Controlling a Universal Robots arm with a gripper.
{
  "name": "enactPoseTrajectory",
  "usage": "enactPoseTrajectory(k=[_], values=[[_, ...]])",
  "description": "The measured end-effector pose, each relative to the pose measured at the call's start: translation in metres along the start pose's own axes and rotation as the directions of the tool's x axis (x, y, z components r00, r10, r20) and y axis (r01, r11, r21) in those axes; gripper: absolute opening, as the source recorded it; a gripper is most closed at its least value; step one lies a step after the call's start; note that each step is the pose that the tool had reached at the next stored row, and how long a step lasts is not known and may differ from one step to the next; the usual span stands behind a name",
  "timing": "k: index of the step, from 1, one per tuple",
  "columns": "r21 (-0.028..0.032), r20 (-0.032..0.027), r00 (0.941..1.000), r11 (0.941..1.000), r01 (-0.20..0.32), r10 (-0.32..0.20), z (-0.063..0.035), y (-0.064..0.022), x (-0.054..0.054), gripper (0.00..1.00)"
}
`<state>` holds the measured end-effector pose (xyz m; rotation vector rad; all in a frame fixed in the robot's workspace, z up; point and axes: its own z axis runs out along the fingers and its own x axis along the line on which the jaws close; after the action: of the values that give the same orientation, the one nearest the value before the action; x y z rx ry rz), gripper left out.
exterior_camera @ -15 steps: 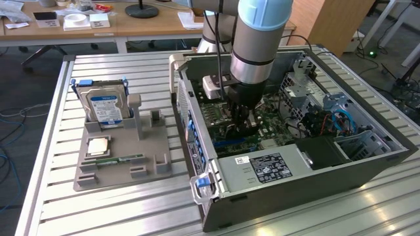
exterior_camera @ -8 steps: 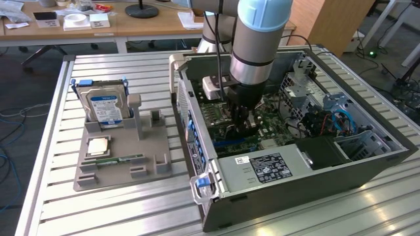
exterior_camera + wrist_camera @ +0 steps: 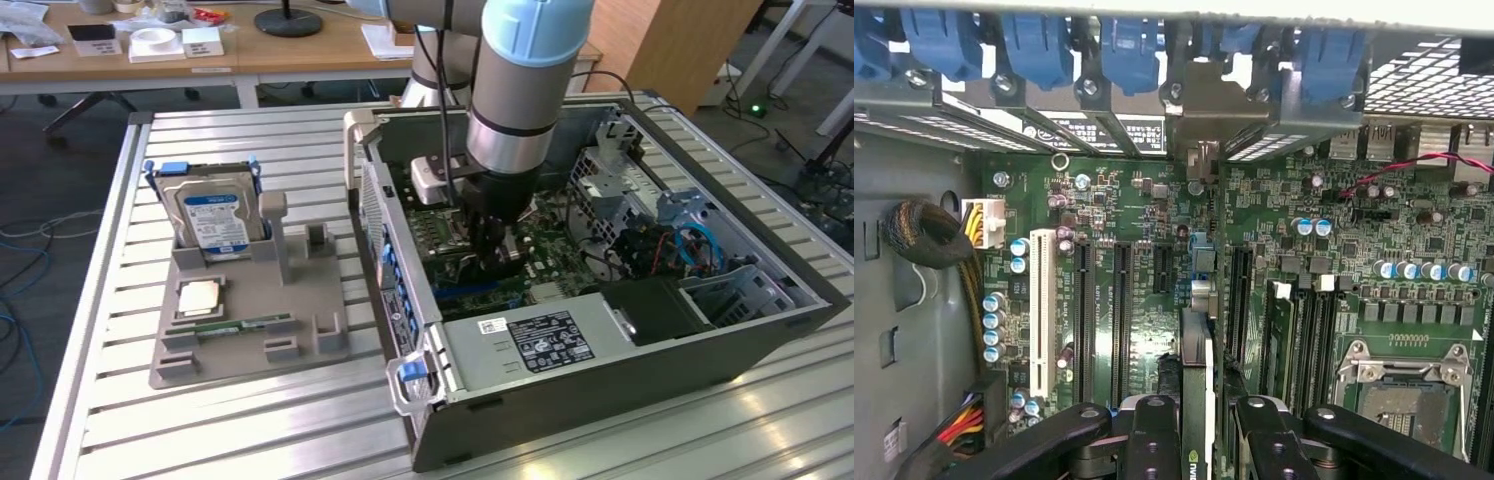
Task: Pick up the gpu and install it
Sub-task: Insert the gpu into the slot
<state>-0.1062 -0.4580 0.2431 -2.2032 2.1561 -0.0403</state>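
In the wrist view the gpu is seen edge-on as a thin dark card standing upright between my fingers. My gripper is shut on it, one black finger on each side. The card runs above the motherboard between the long black expansion slots, and its far end points at a silver bracket by the case's rear wall. I cannot tell whether the card's edge sits in a slot. In the exterior view my gripper is down inside the open computer case, over the motherboard.
A grey holder lies at the exterior view's left of the case, with a silver hard drive standing in it and a narrow green memory stick lying flat. Blue latches line the case's rear wall. Cable bundles and the processor socket flank the slots.
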Motion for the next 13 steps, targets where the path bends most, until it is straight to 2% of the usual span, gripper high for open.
enactPoseTrajectory(k=[13], values=[[0.0002,0.0002,1.0,1.0,0.0,0.0,0.0002,0.0001,0.0,0.26]])
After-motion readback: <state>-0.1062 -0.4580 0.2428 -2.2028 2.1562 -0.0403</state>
